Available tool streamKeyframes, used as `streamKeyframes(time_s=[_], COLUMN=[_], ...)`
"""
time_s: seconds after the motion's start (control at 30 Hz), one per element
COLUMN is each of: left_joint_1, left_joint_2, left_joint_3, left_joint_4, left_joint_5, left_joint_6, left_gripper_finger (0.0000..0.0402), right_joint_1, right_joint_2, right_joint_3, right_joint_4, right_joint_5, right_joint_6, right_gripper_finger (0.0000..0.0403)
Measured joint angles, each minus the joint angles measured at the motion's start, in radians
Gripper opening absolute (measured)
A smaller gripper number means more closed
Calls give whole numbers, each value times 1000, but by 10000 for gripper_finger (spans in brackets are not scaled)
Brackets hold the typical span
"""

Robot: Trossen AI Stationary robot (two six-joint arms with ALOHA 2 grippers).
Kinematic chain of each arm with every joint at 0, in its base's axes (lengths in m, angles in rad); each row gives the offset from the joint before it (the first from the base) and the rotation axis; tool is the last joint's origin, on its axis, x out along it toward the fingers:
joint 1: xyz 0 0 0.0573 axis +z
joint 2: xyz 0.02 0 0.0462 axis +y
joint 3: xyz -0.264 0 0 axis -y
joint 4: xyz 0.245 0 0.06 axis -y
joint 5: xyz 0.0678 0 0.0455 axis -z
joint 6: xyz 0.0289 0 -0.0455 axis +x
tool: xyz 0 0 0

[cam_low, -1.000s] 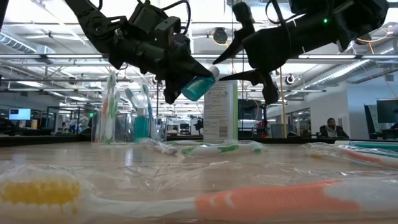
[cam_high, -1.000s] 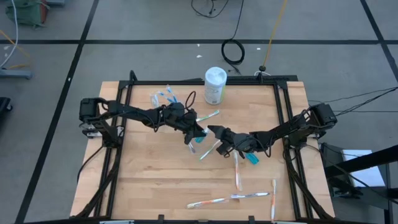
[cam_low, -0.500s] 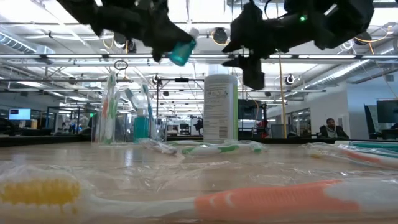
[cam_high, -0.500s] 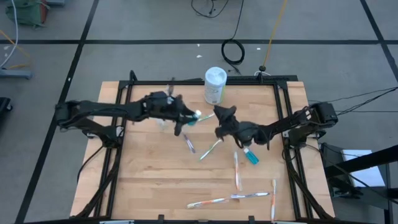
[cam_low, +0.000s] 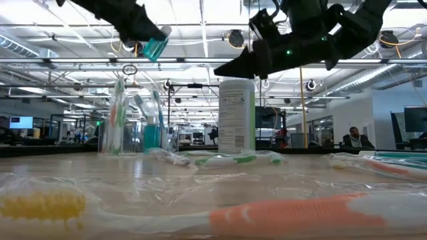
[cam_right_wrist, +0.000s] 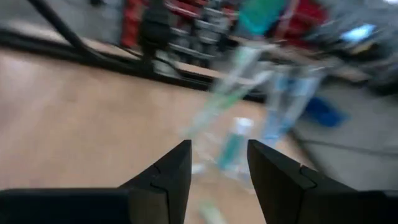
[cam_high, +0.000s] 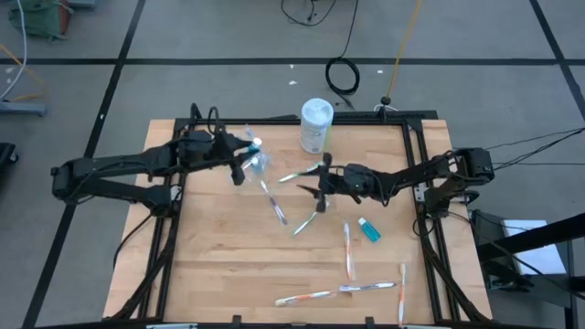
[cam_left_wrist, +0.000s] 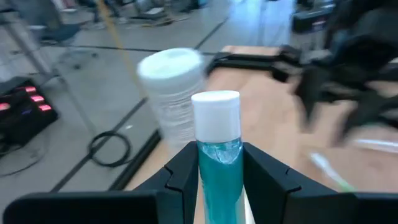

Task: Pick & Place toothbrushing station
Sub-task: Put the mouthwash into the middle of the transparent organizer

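My left gripper is shut on a small teal tube with a white cap, held high in the air over the clear cup at the table's far left. The cup holds several upright toothbrushes and a teal tube. My right gripper is open and empty in the air near the table's middle, above a green and white toothbrush. A second loose teal tube lies flat on the table to the right. My left gripper pinches the tube's teal body between its two fingers, below the white cap. The tube stands across the fingers, cap end pointing up. The fingers come from the table's left. The tube is lifted clear and tilted.
A tall white canister stands at the far edge, right of the cup. Several loose toothbrushes lie on the wood: near the middle, and toward the near right. A black frame borders the table.
My left gripper has carried the teal tube up and toward the table's far left, from the middle to above the cup. My right gripper has turned in roughly the same place, staying open; the tube on the table that its arm covered now shows.
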Motion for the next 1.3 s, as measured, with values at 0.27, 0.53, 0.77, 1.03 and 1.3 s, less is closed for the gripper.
streamKeyframes(time_s=[0.27,0.53,0.77,1.03,1.3], left_joint_1=[38,29,-14,-15,-15], left_joint_2=[-16,-16,58,145,292], left_joint_3=[-263,-505,-605,-605,-605], left_joint_4=[420,734,815,876,972], left_joint_5=[-75,-138,-288,-331,-430], left_joint_6=[17,-94,-138,-164,-217], left_gripper_finger=[108,108,108,108,108], right_joint_1=[8,-8,-13,-13,-13], right_joint_2=[0,0,0,0,0], right_joint_3=[0,0,0,0,0], right_joint_4=[1,-40,-40,-40,-40], right_joint_5=[-57,-56,-56,-56,-56], right_joint_6=[22,15,20,15,15], right_gripper_finger=[146,146,146,146,146])
